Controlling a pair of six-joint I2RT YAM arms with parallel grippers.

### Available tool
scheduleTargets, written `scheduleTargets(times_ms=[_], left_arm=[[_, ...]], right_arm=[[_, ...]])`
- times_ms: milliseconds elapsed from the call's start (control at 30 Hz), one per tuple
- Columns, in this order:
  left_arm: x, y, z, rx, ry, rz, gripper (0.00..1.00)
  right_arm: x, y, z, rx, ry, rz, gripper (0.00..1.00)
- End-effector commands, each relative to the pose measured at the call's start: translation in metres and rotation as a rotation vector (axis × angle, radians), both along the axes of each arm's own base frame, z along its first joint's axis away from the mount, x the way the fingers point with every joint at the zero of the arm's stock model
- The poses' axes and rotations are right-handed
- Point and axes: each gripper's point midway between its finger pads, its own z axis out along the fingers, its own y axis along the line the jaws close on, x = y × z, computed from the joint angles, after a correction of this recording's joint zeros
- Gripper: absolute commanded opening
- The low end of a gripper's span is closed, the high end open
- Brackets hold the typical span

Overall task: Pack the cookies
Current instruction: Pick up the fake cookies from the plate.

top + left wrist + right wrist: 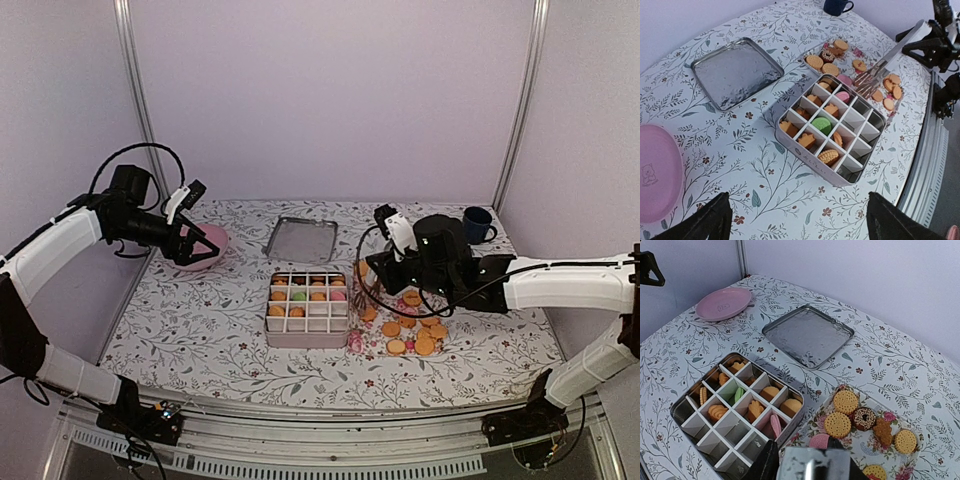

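The left gripper point(800, 225) hangs high over the far left of the table point(200, 330), its jaws spread wide with nothing between them, well above the smooth pink plate point(210, 240). Mid-table sits the square metal tin point(805, 160), split by white card dividers into a grid of small cells. The cookies point(415, 335) are in two places. Some already fill the tin's far and middle cells: golden-orange ones, some round and some scalloped, a matte green disc point(821, 124) and a pink one point(842, 96). The near row of cells is bare. The rest lie loose on the floral plate point(860, 440) touching the tin's right side: ridged round biscuits with dotted faces, a dark ring-shaped one point(864, 417) and a pink one at the near edge. The right gripper point(805, 462) hovers high over that plate's near left corner; something shiny and metallic shows between its dark fingers, but you cannot tell whether the jaws pinch it. Beyond the tin, the shallow lid point(300, 238) lies flat, dull silver with rounded corners. A dark blue mug point(478, 222) stands far right. The cloth is white with leafy sprigs.
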Motion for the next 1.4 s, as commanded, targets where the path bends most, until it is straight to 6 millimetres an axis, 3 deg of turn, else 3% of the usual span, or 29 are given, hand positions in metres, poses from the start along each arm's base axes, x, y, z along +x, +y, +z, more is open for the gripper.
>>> scheduleTargets(times_ms=[0,400,667,867,1067,1233,1367], left_arm=[[0.001,0.004,0.01,0.002,-0.032,0.002,0.94],[0.001,0.003,0.012,-0.001,-0.034,0.002,0.93],[0.001,0.002,0.015,-0.006,-0.037,-0.002,0.93],[0.001,0.003,0.016,-0.006,-0.041,0.0,0.93],[0.001,0.002,0.017,-0.005,-0.048,-0.005,0.93],[0.001,0.001,0.017,-0.011,-0.041,-0.006,0.92],[0.001,0.002,0.015,-0.007,-0.039,-0.004,0.92]], right_arm=[[0.005,-0.009,0.003,0.015,-0.032,-0.037,0.33],[0.002,-0.015,-0.025,-0.046,0.01,-0.046,0.36],[-0.002,-0.017,-0.019,-0.032,0.009,-0.04,0.36],[-0.002,-0.017,-0.013,-0.007,0.025,-0.05,0.18],[-0.006,-0.018,0.011,0.067,0.013,-0.048,0.01],[-0.009,-0.012,0.053,0.148,-0.032,-0.016,0.0],[-0.018,0.009,0.091,0.203,-0.088,0.055,0.0]])
